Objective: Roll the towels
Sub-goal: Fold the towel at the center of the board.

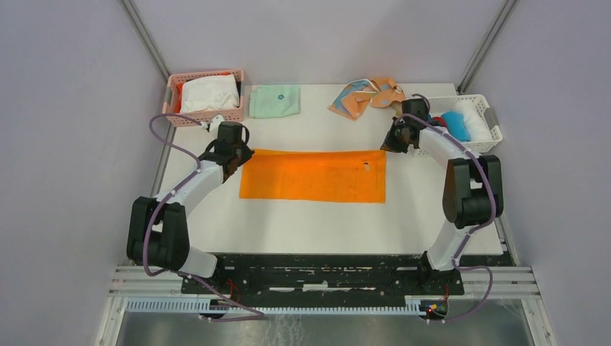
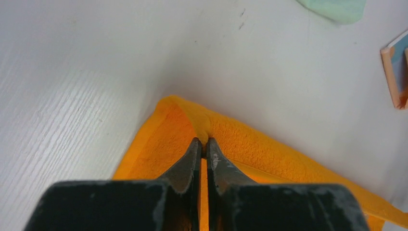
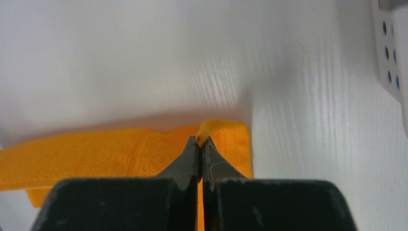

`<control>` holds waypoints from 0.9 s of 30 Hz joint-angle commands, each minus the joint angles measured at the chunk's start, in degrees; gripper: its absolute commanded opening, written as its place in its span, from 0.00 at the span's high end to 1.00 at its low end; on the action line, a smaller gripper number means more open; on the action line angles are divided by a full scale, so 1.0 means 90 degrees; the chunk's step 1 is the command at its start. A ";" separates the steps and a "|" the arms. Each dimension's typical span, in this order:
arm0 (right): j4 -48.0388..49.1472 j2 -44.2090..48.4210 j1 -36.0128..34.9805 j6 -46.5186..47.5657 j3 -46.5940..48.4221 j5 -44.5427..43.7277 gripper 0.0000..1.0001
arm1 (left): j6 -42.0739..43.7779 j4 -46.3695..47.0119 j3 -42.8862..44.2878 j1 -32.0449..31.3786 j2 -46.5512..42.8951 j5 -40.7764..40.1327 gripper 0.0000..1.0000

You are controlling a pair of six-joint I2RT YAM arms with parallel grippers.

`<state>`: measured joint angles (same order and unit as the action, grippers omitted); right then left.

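Note:
The bright orange towel (image 1: 313,176) is stretched between my grippers in the middle of the table, its far edge lifted. My left gripper (image 1: 240,153) is shut on the towel's far left corner (image 2: 204,126). My right gripper (image 1: 389,144) is shut on its far right corner (image 3: 226,127). The peach towel with dots and stripes (image 1: 369,96) lies crumpled at the back of the table. A blue towel (image 1: 455,125) sits in the white basket (image 1: 484,145) at the right.
A pink basket (image 1: 206,114) holding white cloth stands at the back left. A folded mint-green cloth (image 1: 274,101) lies beside it, and its edge shows in the left wrist view (image 2: 337,8). The white basket also holds a white roll (image 1: 473,115).

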<state>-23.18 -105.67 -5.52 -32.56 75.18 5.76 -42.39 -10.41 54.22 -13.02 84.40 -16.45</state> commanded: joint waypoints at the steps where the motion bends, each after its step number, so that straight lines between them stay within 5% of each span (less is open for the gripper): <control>1: -0.0126 0.0945 0.0018 0.0003 -0.0673 0.0034 0.98 | -0.0406 -0.0051 -0.0445 0.0187 -0.0582 0.0147 0.97; 13: -0.0125 0.2594 -0.0018 -0.0635 -0.2742 0.0720 0.94 | -0.0456 -0.0434 -0.1471 0.0769 -0.1238 0.0689 0.97; 21: 0.0552 0.3133 -0.0039 -0.1142 -0.3933 0.1158 0.92 | -0.0320 -0.0306 -0.1232 0.0939 -0.0535 0.0933 0.97; 27: 0.0470 0.2561 -0.0027 -0.0802 -0.3391 0.0033 0.96 | -0.0008 -0.0418 -0.0625 0.0945 0.0059 0.1307 0.97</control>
<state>-20.38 -79.81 -6.26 -42.19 39.38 15.09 -45.19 -14.94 42.92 -5.48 82.94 -5.08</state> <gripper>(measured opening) 0.062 0.088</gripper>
